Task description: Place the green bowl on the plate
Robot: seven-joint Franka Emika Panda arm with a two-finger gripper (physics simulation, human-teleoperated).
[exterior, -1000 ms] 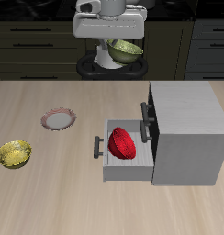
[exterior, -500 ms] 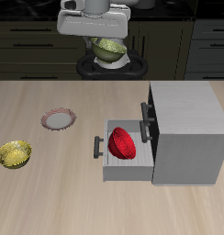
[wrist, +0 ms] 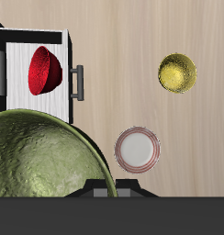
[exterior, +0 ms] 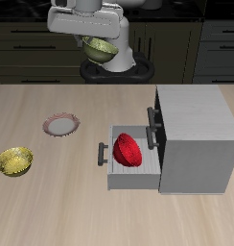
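Now the gripper (exterior: 100, 40) was high above the table (exterior: 52, 96), fingers closed on the green bowl (exterior: 101, 49) | green bowl hung in the air, tilted, near the robot's base | plate (exterior: 61, 124) lay flat on the table, well apart from the bowl | yellow bowl (exterior: 14, 161) on the left of the table | red bowl (exterior: 128, 150) in the open drawer (exterior: 117, 173)

Red bowl (exterior: 128, 151) in the open drawer (exterior: 117, 171); yellow bowl (exterior: 14, 161) on the left of the table.
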